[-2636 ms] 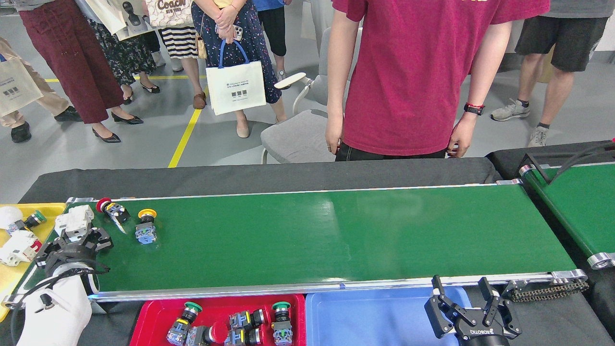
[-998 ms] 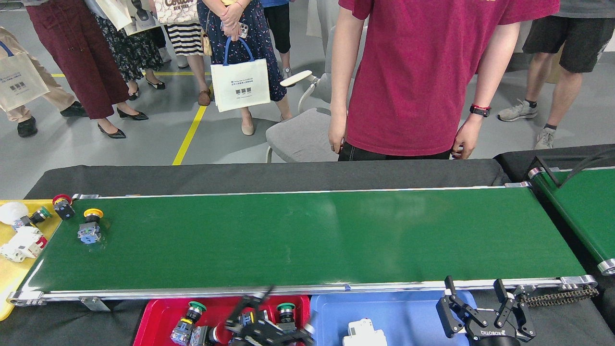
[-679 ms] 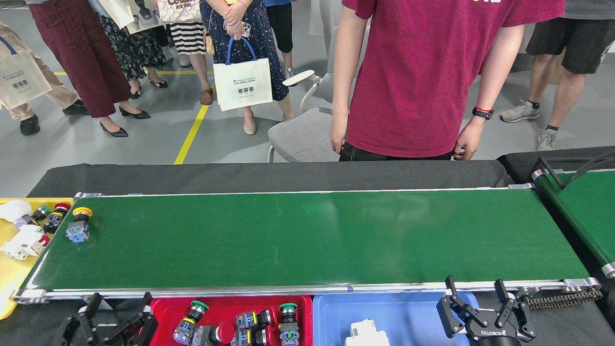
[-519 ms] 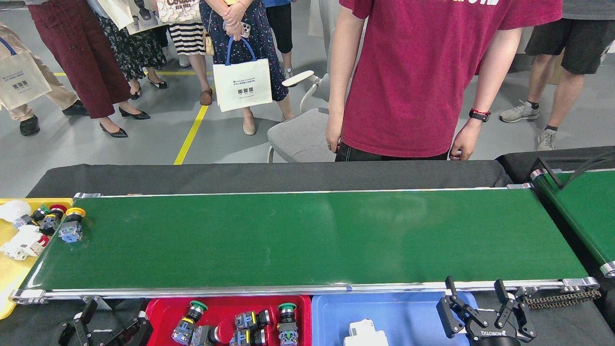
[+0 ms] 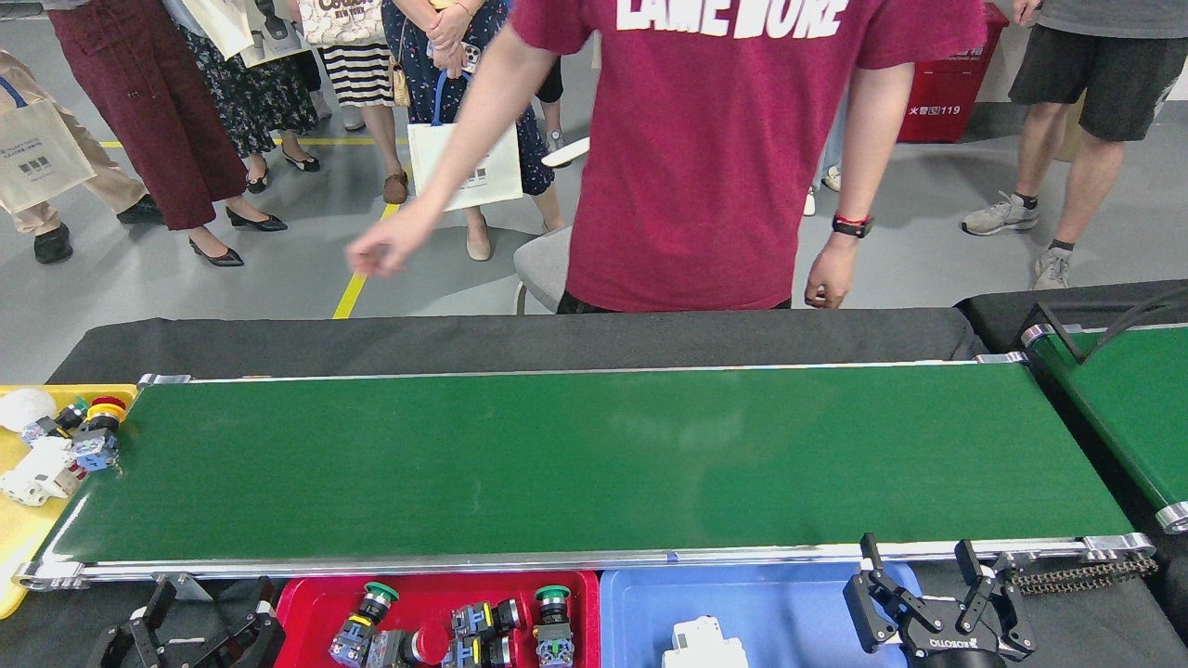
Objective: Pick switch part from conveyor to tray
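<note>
I see the conveyor [image 5: 594, 459] belt's smooth, faintly glossy green surface, its silver metal rails, and shiny plastic trays at 6 o'clock.

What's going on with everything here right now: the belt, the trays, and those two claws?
Conveyor: nothing on it.
Red tray: holds several push-button switches.
Blue tray: holds one white part.
Yellow tray: holds switches and white parts.
Left gripper: open, empty.
Right gripper: open, empty.
</note>
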`<state>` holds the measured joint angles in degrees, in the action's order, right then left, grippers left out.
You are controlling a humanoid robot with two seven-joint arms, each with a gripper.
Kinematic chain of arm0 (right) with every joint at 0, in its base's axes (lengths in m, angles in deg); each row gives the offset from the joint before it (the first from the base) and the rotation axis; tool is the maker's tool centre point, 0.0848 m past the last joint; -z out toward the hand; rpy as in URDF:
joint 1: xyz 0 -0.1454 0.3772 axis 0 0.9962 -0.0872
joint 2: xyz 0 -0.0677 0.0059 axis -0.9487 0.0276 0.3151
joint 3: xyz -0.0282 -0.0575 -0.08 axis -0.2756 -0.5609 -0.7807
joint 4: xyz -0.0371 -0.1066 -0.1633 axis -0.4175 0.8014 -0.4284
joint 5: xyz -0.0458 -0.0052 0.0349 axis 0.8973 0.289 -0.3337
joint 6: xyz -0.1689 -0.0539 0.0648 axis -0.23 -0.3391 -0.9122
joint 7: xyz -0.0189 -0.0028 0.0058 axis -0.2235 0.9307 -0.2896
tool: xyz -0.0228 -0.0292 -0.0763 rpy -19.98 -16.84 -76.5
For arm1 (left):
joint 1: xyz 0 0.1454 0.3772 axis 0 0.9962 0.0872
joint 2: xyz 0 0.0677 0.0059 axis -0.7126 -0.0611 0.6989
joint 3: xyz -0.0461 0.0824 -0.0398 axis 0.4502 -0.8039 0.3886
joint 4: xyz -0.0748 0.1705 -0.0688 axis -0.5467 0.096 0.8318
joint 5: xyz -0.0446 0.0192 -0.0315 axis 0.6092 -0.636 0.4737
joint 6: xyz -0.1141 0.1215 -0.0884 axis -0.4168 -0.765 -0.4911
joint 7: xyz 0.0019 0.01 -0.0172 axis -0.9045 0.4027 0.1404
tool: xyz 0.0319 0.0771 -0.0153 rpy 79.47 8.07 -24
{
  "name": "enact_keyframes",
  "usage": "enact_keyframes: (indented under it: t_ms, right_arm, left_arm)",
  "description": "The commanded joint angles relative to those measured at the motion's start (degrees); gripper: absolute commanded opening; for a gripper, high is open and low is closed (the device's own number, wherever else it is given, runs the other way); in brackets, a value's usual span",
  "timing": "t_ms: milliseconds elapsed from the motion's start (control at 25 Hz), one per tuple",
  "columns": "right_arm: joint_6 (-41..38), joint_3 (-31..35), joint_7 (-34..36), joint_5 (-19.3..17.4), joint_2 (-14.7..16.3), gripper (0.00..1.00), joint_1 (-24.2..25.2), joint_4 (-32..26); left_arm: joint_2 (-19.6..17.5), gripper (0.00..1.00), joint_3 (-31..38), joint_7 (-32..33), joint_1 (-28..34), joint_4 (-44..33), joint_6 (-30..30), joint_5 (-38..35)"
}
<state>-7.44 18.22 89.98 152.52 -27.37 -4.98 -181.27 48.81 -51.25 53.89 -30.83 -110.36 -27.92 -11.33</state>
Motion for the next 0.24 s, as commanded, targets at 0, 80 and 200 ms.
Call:
enact_keyframes:
  t_ms: [0, 80, 200]
  right_arm:
    - [0.0, 0.3, 0.0, -0.1, 0.2, 0.99, -0.2, -1.2]
    - [0.0, 0.3, 0.0, -0.1, 0.1, 0.99, -0.2, -1.3]
    - [-0.1, 0.2, 0.1, 0.0, 0.2, 0.99, -0.2, -1.3]
  left_arm:
    - [-0.3, 1.0, 0.3, -0.5, -0.4, -0.2, -0.5, 0.2]
    - [-0.4, 1.0, 0.3, -1.0, -0.4, 0.3, -1.8, 0.2]
    - [-0.4, 1.0, 0.3, -2.0, -0.4, 0.6, -2.5, 0.2]
